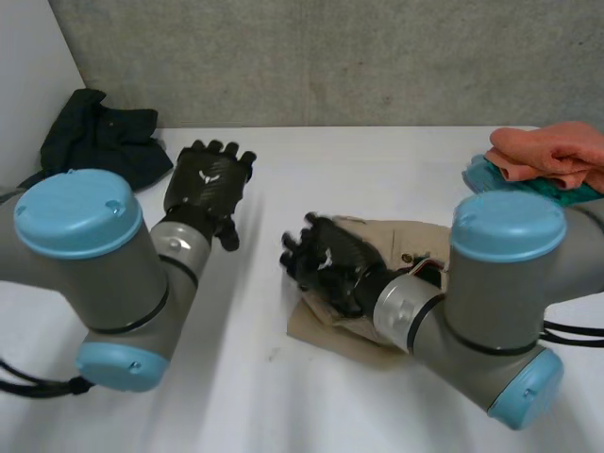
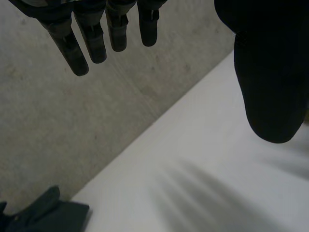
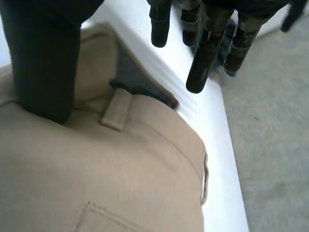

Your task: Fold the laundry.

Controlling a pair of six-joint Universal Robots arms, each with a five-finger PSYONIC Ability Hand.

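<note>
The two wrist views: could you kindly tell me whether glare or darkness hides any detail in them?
Left wrist view: the left hand reads as flat black, the white table evenly lit without glare. Right wrist view: the right hand is just as dark, but the beige trousers are well lit, their belt loop and seams plain.

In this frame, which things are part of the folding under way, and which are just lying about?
In the job:
tan trousers, under the right hand, which is open
left hand, open, apart from them

Lying about:
dark garment, crumpled at the far left
orange cloth and teal cloth, together at the far right
</note>
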